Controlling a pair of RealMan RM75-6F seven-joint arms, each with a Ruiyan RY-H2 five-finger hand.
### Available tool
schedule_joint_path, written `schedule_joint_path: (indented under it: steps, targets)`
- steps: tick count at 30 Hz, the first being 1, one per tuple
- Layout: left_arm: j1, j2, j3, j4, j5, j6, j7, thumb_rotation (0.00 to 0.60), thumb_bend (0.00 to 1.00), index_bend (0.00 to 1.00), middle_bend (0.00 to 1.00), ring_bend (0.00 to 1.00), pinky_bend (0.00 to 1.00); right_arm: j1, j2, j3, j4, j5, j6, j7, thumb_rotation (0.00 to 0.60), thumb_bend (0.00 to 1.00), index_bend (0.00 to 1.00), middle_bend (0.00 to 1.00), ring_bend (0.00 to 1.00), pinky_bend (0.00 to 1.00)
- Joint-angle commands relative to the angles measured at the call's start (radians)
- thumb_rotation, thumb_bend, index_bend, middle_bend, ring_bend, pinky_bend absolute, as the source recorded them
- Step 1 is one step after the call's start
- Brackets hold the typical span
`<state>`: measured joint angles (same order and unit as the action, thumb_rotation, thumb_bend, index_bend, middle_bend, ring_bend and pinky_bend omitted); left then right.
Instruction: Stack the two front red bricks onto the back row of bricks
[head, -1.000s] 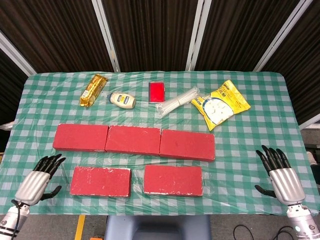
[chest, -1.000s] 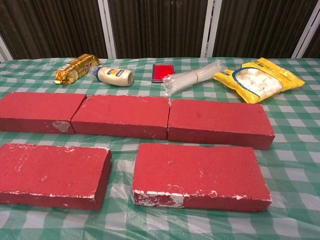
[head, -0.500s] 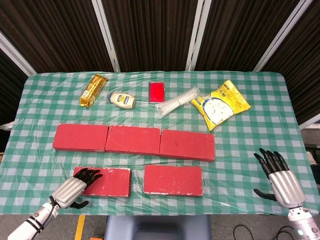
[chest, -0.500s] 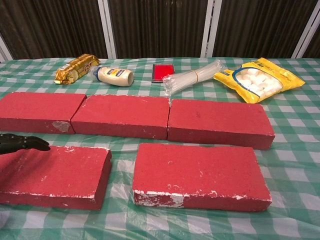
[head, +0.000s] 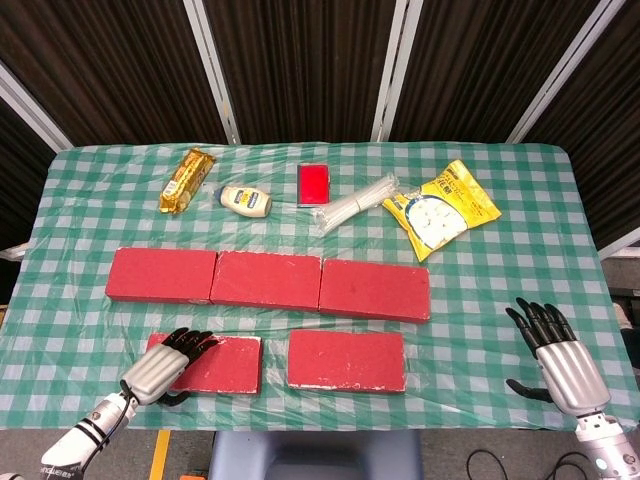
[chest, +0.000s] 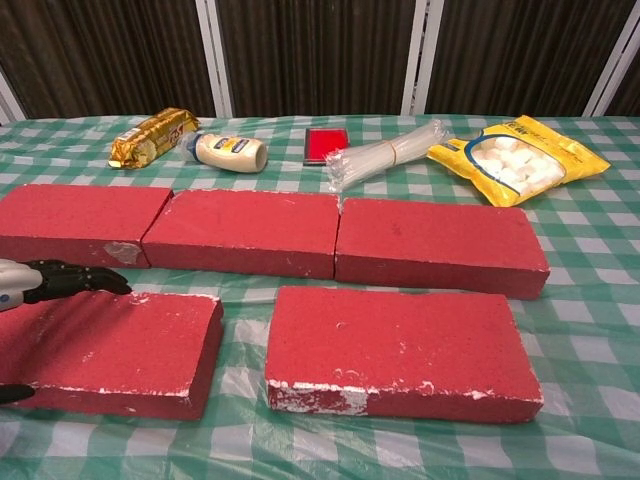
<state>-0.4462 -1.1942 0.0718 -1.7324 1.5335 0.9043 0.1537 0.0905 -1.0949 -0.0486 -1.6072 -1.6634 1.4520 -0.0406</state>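
Observation:
Two red bricks lie in front: the left one (head: 225, 365) (chest: 110, 350) and the right one (head: 346, 360) (chest: 400, 350). Behind them runs a row of three red bricks (head: 266, 281) (chest: 245, 232), end to end. My left hand (head: 160, 367) (chest: 60, 280) lies over the left end of the front left brick, its fingers stretched across the top and its thumb near the front edge; no firm grip shows. My right hand (head: 555, 352) hovers open above the tablecloth at the far right, well away from the bricks, and the chest view does not show it.
Along the back of the checked tablecloth (head: 480, 300) lie a gold snack packet (head: 187, 180), a mayonnaise bottle (head: 246, 200), a small red box (head: 314, 184), a bundle of white sticks (head: 356, 205) and a yellow bag of marshmallows (head: 441, 208). The table's front edge is close below the front bricks.
My left hand has swung in from the table's left edge onto the left end of the front left brick. The right hand has drifted slightly; no brick has moved.

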Motion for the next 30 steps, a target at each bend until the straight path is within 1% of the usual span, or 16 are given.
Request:
schedule_joint_path:
  steps: [1,20,25,28,29,30]
  targets:
    - [-0.006,-0.003,-0.001,0.004,-0.017,-0.007,0.013,0.600,0.29,0.00,0.00,0.00,0.03,-0.001,0.001,0.001,-0.001,0.002,0.001,0.001,0.600,0.13,0.00,0.00,0.00,0.00]
    - [-0.051,-0.002,-0.008,0.019,-0.132,-0.066,0.062,0.600,0.28,0.00,0.00,0.00,0.06,0.001,-0.005,0.001,-0.001,0.007,-0.011,-0.016,0.600,0.13,0.00,0.00,0.00,0.00]
    - [-0.066,-0.001,-0.010,0.026,-0.158,-0.083,0.063,0.600,0.26,0.00,0.00,0.00,0.14,0.004,-0.007,-0.001,-0.003,0.008,-0.020,-0.022,0.600,0.13,0.00,0.00,0.00,0.00]
    - [-0.070,-0.002,-0.009,0.032,-0.165,-0.087,0.065,0.600,0.26,0.00,0.01,0.05,0.18,0.004,-0.007,-0.001,-0.004,0.008,-0.022,-0.025,0.600,0.13,0.00,0.00,0.00,0.00]
    - [-0.071,-0.003,-0.008,0.035,-0.167,-0.086,0.070,0.600,0.27,0.00,0.04,0.09,0.21,0.004,-0.007,-0.001,-0.003,0.008,-0.022,-0.025,0.600,0.13,0.00,0.00,0.00,0.00]
    - [-0.072,-0.004,-0.007,0.036,-0.170,-0.087,0.074,0.600,0.27,0.00,0.09,0.13,0.25,0.004,-0.007,-0.002,-0.004,0.008,-0.022,-0.024,0.600,0.13,0.00,0.00,0.00,0.00]
